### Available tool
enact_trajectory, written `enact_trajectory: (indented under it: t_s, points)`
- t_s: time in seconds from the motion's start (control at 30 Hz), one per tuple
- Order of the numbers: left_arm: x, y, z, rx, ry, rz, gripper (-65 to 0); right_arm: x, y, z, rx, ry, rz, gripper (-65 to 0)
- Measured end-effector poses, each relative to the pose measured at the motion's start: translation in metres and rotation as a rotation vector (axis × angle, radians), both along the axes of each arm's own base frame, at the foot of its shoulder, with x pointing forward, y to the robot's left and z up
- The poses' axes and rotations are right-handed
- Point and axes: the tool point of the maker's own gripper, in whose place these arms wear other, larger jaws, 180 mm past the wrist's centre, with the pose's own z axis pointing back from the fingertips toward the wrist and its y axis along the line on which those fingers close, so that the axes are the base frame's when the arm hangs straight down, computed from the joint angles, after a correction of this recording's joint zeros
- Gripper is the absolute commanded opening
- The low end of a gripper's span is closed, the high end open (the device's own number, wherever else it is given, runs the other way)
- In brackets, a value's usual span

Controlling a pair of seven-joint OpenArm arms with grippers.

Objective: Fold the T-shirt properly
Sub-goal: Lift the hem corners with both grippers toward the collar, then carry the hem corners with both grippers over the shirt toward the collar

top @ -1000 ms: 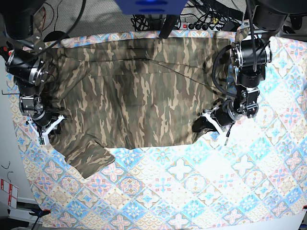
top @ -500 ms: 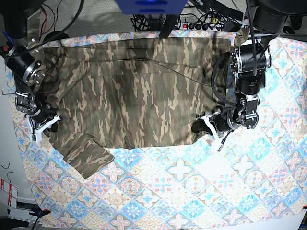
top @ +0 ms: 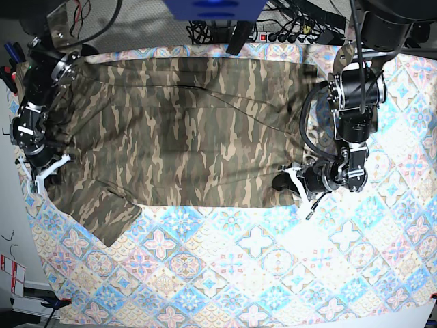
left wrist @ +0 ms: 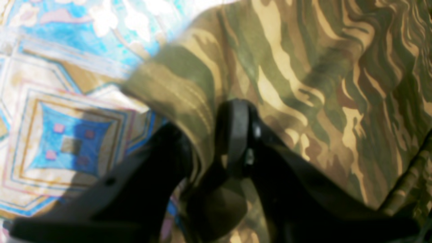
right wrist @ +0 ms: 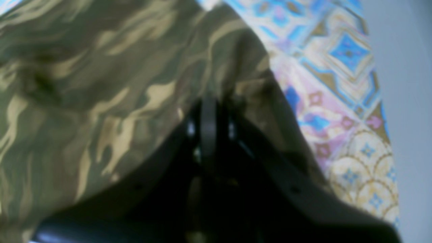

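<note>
The camouflage T-shirt (top: pixel 191 130) lies spread flat across the far half of the table, with one sleeve (top: pixel 102 215) angled toward the near left. My left gripper (top: pixel 285 182) is at the shirt's near right corner. In the left wrist view the left gripper (left wrist: pixel 202 145) is shut on the hem of the T-shirt (left wrist: pixel 303 67), which runs between its black fingers (left wrist: pixel 236 135). My right gripper (top: pixel 39 172) sits at the shirt's left edge. In the right wrist view the right gripper (right wrist: pixel 207 114) is shut, with the T-shirt (right wrist: pixel 84 84) pinched and draped over it.
A patterned blue and tan tablecloth (top: pixel 259 260) covers the table. Cables and a power strip (top: pixel 287 34) run along the back edge, under a blue mount (top: pixel 215 8). The table's left edge is just beyond my right gripper.
My right arm has drawn the shirt's left edge outward to the left and its jaws have closed on the cloth. The shirt lies flatter and the sleeve has shifted left. The left gripper barely moved.
</note>
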Motion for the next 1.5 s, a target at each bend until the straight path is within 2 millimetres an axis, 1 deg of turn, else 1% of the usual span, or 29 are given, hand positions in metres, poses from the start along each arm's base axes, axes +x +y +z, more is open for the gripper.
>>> enact_trajectory:
  t_s: [0.13,0.17,0.2,0.23,0.3,0.33,0.4,0.43,0.5,0.53,0.6,0.7,0.73,0.8,0.83,0.87,0.93,0.97,1.07,1.17,1.3,1.4,1.47,1.5]
  points:
    - [0.002,0.000,0.001,0.004,-0.002,0.000,-51.4,-0.020,-0.006,-0.014,-0.027,0.100,-0.005,-63.5]
    - [0.005,-0.001,0.003,0.008,0.001,-0.008,-51.0,-0.020,-0.006,-0.014,-0.027,0.101,-0.005,-63.5]
    - [0.004,-0.009,0.003,0.009,0.009,-0.029,-50.8,-0.018,-0.006,-0.013,-0.025,0.096,-0.006,-63.5]
    - [0.005,-0.012,0.003,0.018,0.012,-0.042,-50.8,-0.015,-0.005,-0.011,-0.024,0.091,-0.006,-63.5]
    - [0.016,-0.020,0.009,0.029,-0.002,-0.039,-49.7,-0.013,-0.004,-0.010,-0.023,0.086,-0.003,-63.5]
    - [0.020,-0.026,0.011,0.037,-0.006,-0.048,-47.4,-0.013,-0.003,-0.010,-0.021,0.085,-0.002,-63.5]
    - [0.026,-0.039,0.015,0.043,-0.013,-0.068,-39.6,-0.016,-0.004,-0.012,-0.023,0.096,-0.003,-63.5]
    - [0.029,-0.039,0.017,0.046,-0.017,-0.068,-34.6,-0.016,-0.004,-0.013,-0.023,0.099,-0.002,-63.5]
    - [0.032,-0.048,0.021,0.035,-0.028,-0.077,-24.9,-0.017,-0.004,-0.013,-0.023,0.102,-0.003,-63.5]
    - [0.033,-0.050,0.021,0.034,-0.033,-0.080,-22.5,-0.016,-0.004,-0.013,-0.023,0.100,-0.003,-63.5]
    - [0.033,-0.050,0.022,0.027,-0.039,-0.079,-22.5,-0.016,-0.004,-0.013,-0.023,0.101,-0.003,-63.5]
    - [0.033,-0.053,0.023,0.021,-0.041,-0.078,-26.6,-0.017,-0.004,-0.013,-0.023,0.103,-0.003,-63.5]
    - [0.033,-0.054,0.022,0.020,-0.039,-0.077,-29.1,-0.018,-0.004,-0.014,-0.023,0.103,-0.003,-63.5]
    - [0.030,-0.057,0.019,0.013,-0.038,-0.072,-36.3,-0.018,-0.004,-0.014,-0.023,0.104,-0.003,-63.5]
    - [0.030,-0.057,0.018,0.005,-0.048,-0.051,-41.3,-0.018,-0.004,-0.014,-0.023,0.105,-0.003,-63.5]
    - [0.028,-0.058,0.016,-0.006,-0.050,-0.043,-47.8,-0.018,-0.004,-0.014,-0.023,0.104,-0.003,-63.5]
    - [0.020,-0.061,0.011,-0.024,-0.035,-0.042,-63.0,-0.018,-0.004,-0.014,-0.023,0.104,-0.003,-63.5]
    - [0.015,-0.061,0.008,-0.030,-0.025,-0.037,-65.0,-0.018,-0.004,-0.014,-0.023,0.105,-0.003,-63.5]
    - [0.011,-0.063,0.005,-0.045,-0.022,-0.033,-65.0,-0.018,-0.004,-0.014,-0.023,0.102,-0.004,-63.9]
    - [0.011,-0.062,0.005,-0.053,-0.027,-0.023,-65.0,-0.016,-0.005,-0.012,-0.023,0.092,-0.006,-63.9]
    - [0.013,-0.060,0.007,-0.042,-0.032,-0.029,-65.0,-0.011,-0.006,-0.002,-0.044,0.067,-0.003,-63.9]
    - [0.011,-0.040,0.012,0.078,-0.010,-0.091,-65.0,-0.006,-0.002,0.006,-0.063,0.040,0.005,-63.9]
    - [0.006,-0.025,0.018,0.160,0.002,-0.104,-65.0,-0.013,-0.001,0.009,-0.082,0.028,0.022,-63.7]
    - [0.003,-0.021,0.021,0.194,-0.004,-0.113,-65.0,-0.019,-0.002,0.007,-0.097,0.042,0.022,-63.7]
